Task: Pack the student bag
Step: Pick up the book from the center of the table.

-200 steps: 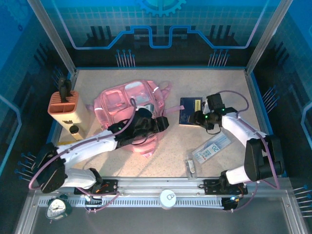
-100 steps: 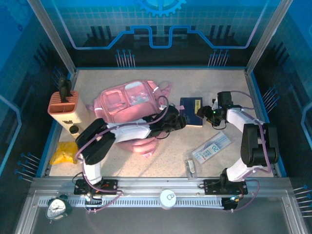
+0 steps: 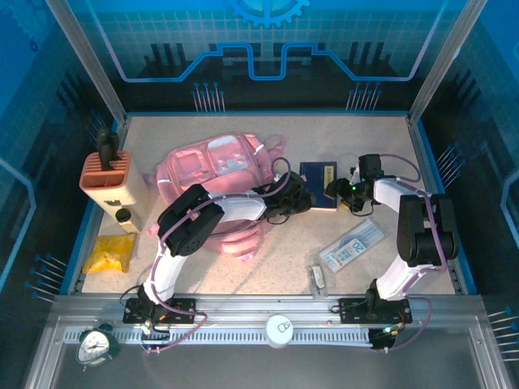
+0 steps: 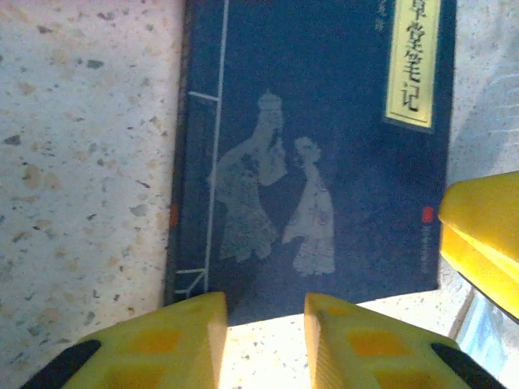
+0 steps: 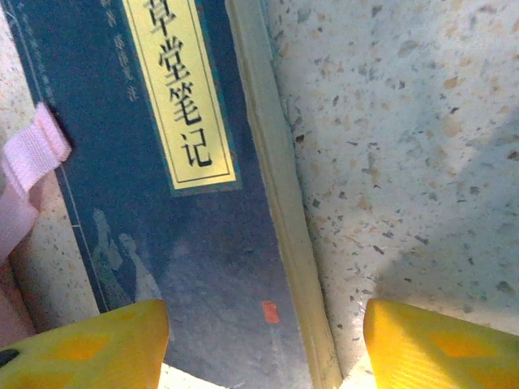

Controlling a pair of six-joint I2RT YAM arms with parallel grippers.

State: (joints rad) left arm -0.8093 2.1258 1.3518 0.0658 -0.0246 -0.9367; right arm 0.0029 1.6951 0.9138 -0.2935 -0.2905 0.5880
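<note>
**Robotics laboratory cell.** We see aluminium frame posts (image 3: 87, 58) rising at 10 and 2 o'clock. Blue printed panels (image 3: 268, 49) bearing gear and circuit motifs close the cell at 12 o'clock. We note a speckled tabletop (image 3: 340, 142) at centre. At 6 o'clock lies a metal rail (image 3: 268, 304), to which two robot arms (image 3: 422, 235) are bolted side by side.

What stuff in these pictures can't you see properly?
Inside the student bag: top view, its own fabric and the left arm cover it.
Title on the blue book: both wrist views, the top edge cuts it off; top view, too small.
Print on the clear packet: top view, too small.
Dark thing in the pen holder: top view, too small to name.
</note>
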